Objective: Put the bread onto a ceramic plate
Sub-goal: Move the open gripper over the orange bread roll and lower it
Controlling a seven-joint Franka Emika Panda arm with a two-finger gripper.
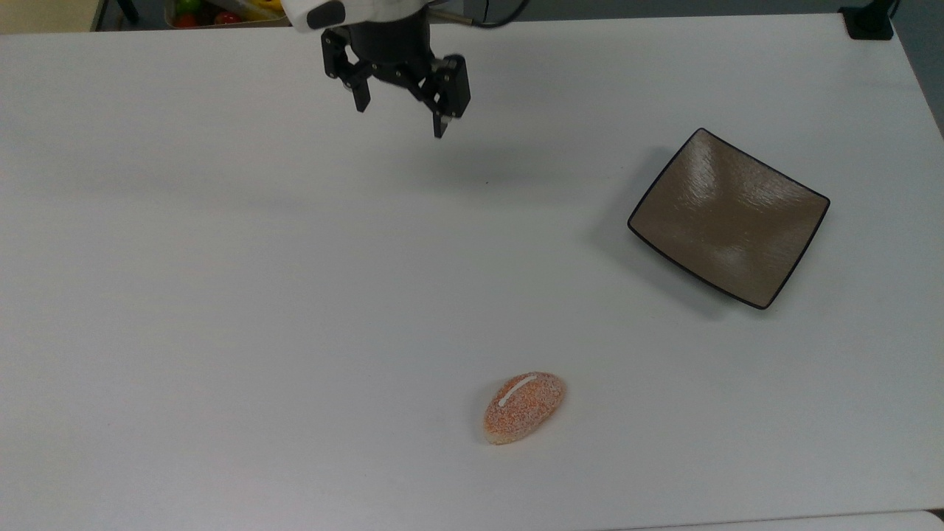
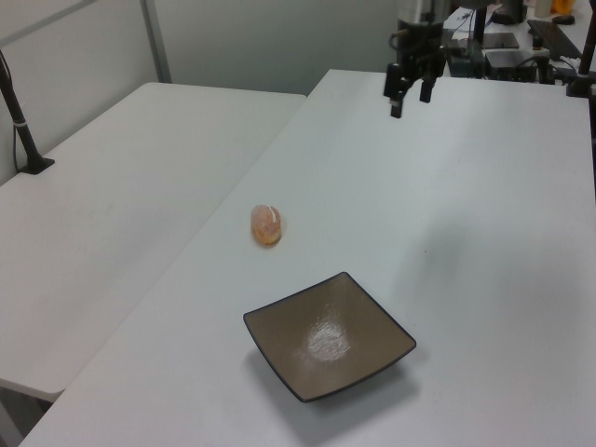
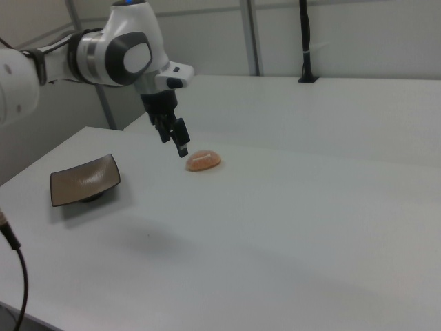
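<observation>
The bread (image 1: 524, 406) is a small orange-speckled oval bun with a white stripe, lying on the white table near the front edge in the top view. It also appears as the bread (image 2: 266, 224) in the left view and the bread (image 3: 203, 161) in the right view. The ceramic plate (image 1: 729, 216) is square, brown-grey and black-rimmed; it sits at the top view's right with nothing on it, seen too as the plate (image 2: 328, 335) and the plate (image 3: 85, 179). My gripper (image 1: 400, 118) hangs open above the table's far side, holding nothing, well away from both (gripper (image 2: 408, 102), gripper (image 3: 176, 143)).
A bin of colourful fruit (image 1: 221, 11) stands beyond the table's far edge. A black clamp (image 1: 870, 22) sits at the far right corner in the top view. A second white table (image 2: 121, 168) adjoins on the left view's left. A cable (image 3: 12, 248) hangs at the right view's lower left.
</observation>
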